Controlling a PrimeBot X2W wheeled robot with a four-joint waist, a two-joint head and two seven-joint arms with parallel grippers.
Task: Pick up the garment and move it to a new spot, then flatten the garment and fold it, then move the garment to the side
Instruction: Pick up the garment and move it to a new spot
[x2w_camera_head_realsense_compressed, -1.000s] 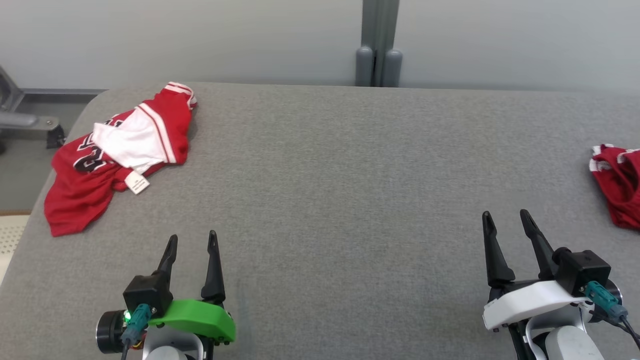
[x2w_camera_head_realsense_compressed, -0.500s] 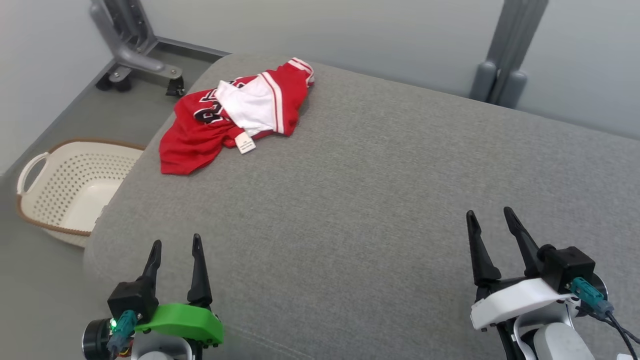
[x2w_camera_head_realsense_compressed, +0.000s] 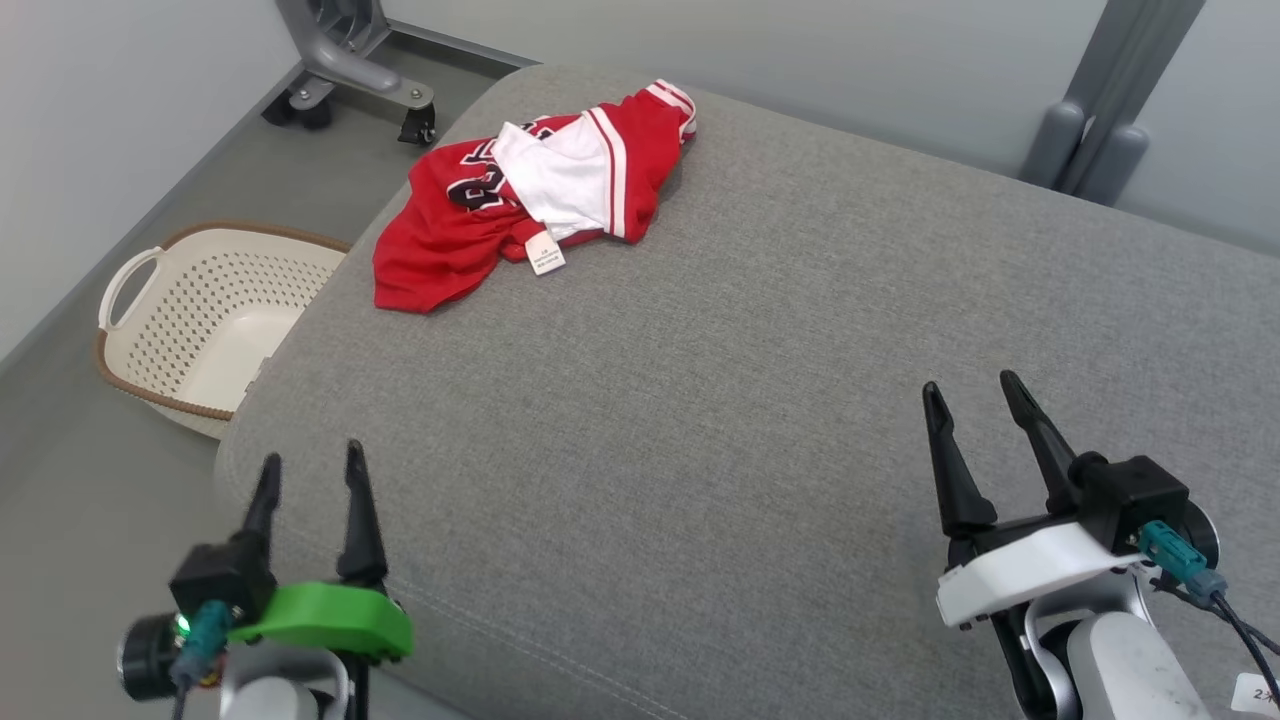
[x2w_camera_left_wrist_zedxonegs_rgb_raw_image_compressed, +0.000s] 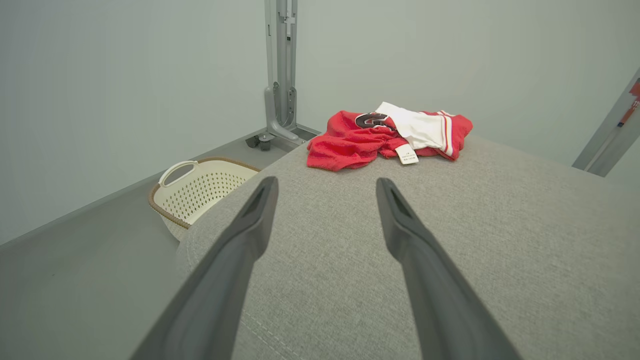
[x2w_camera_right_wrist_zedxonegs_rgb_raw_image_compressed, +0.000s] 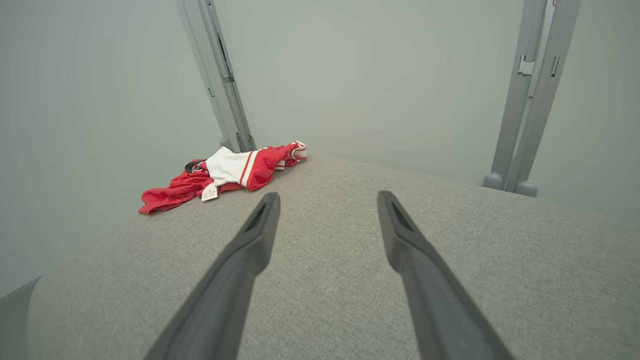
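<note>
Garment: a red-and-white jersey (x2w_camera_head_realsense_compressed: 530, 215), crumpled in a heap at the far left corner of the grey padded surface (x2w_camera_head_realsense_compressed: 760, 380), white tag showing.
Progress: nothing done yet, by the look of it (no lift, no flattening, no fold). Pickup, move, flatten, fold and set-aside all remain.
Left gripper (x2w_camera_head_realsense_compressed: 311, 455): jaws spread wide and empty, hovering at the near left edge, well apart from the jersey.
Right gripper (x2w_camera_head_realsense_compressed: 969, 385): jaws spread wide and empty, over bare fabric at the near right.
Beyond: a cream perforated basket (x2w_camera_head_realsense_compressed: 200, 300) on the floor beside the left edge.
</note>
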